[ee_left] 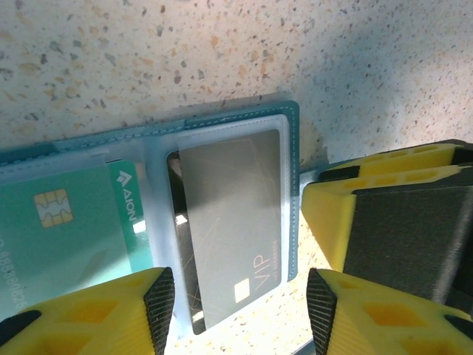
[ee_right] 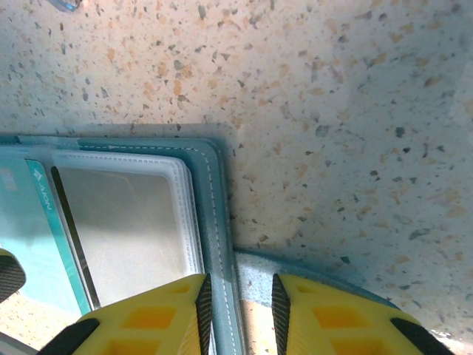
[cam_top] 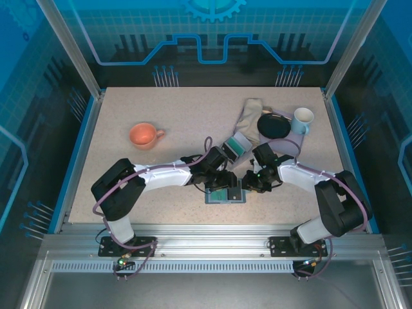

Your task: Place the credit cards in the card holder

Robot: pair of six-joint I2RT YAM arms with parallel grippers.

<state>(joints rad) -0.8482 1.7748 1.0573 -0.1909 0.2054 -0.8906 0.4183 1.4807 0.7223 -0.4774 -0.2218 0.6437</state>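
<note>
Credit cards [ee_left: 229, 222] both lie in clear sleeves of the open card holder [ee_left: 292, 192], flat on the counter [cam_top: 180, 116] near its front middle. My left end effector [ee_left: 240, 307] is open, and the low end of the dark card [ee_left: 222, 185] lies between its fingers. The teal card [ee_left: 66, 237] sits in the next sleeve. My right end effector [ee_right: 240, 310] shows a narrow gap between its fingers, over the holder's stitched edge. Whether it touches, I can't tell.

The counter is speckled beige, with blue-lit panels around it. Farther back are an orange cup [cam_top: 145, 135], a black dish [cam_top: 273, 125], a white mug [cam_top: 302, 120] and a cloth [cam_top: 250, 114]. From above, my arms cover only the back part of the holder. The teal card runs off the left wrist view.
</note>
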